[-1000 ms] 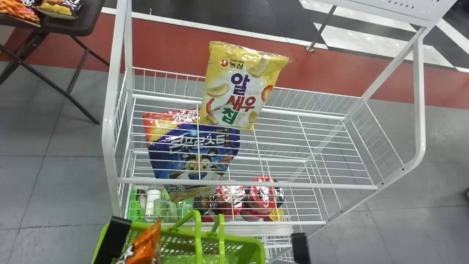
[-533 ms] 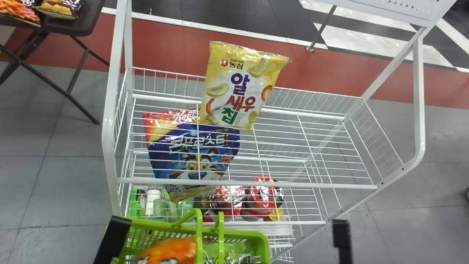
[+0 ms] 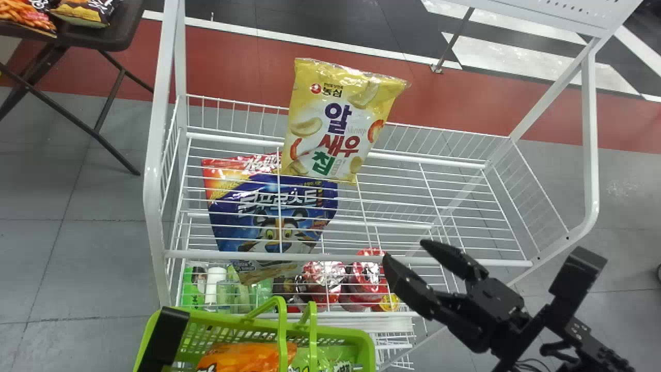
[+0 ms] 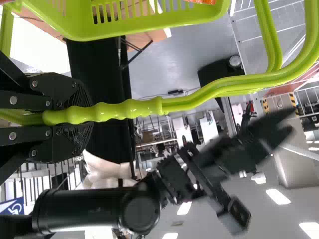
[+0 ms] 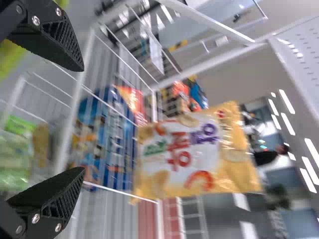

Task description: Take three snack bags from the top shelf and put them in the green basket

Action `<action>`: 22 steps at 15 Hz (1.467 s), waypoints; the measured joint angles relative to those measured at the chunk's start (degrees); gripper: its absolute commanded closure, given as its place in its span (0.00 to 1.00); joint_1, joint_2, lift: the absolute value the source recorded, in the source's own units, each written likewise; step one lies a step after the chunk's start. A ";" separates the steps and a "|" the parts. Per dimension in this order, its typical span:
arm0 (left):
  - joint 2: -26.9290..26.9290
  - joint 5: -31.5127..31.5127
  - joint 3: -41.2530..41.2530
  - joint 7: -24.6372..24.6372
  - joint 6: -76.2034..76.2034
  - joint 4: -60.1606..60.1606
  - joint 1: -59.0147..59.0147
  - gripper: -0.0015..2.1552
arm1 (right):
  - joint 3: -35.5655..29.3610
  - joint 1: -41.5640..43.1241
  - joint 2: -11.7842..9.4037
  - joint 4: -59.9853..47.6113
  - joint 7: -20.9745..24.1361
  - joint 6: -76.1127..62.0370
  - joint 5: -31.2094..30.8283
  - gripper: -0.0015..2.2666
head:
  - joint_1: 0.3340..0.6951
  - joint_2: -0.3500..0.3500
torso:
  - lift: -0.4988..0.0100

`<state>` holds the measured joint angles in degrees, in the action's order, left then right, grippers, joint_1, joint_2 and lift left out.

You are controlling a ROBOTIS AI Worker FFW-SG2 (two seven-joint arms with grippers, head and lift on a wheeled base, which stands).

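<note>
Head view: the yellow snack bag (image 3: 341, 121) leans back at the far side of the top shelf (image 3: 310, 257), left of its middle, with its printed face toward the near side. The right hand (image 3: 406, 251) is spread, with nothing between its fingers, near the shelf's near edge and right of the green basket (image 3: 356, 339). The left hand (image 3: 164, 336) is at the basket's left end; in the left wrist view the left hand (image 4: 89, 115) is pinching the basket handle (image 4: 129, 108). An orange bag (image 3: 242, 356) and a green bag (image 3: 325, 361) lie inside the basket. Below the top shelf, a blue cereal bag (image 3: 273, 222) shows through the wires. More snack bags (image 3: 82, 13) lie on the table (image 3: 103, 41), far left.
</note>
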<state>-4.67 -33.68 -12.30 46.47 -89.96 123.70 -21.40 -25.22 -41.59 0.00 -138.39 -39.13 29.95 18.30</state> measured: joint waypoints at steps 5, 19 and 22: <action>-0.30 -0.06 0.00 -0.50 0.00 0.32 -0.90 0.49 | 13.37 -5.21 0.00 -5.23 14.15 -10.17 -7.36 0.03 | 1.00 0.00 | 0.92; -0.52 0.22 0.09 -0.42 0.00 1.53 -2.88 0.49 | 19.30 -11.61 0.00 -3.16 18.10 -34.10 -11.00 0.03 | 1.00 0.00 | 0.92; -0.55 0.20 0.17 -0.48 0.00 1.51 -2.92 0.49 | 19.63 -11.47 0.00 -3.19 18.68 -34.75 -11.41 0.03 | 1.00 0.00 | 0.92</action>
<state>-5.22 -33.48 -12.14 45.99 -89.96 125.21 -24.31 -5.59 -53.06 0.00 -141.58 -20.45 -4.80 6.88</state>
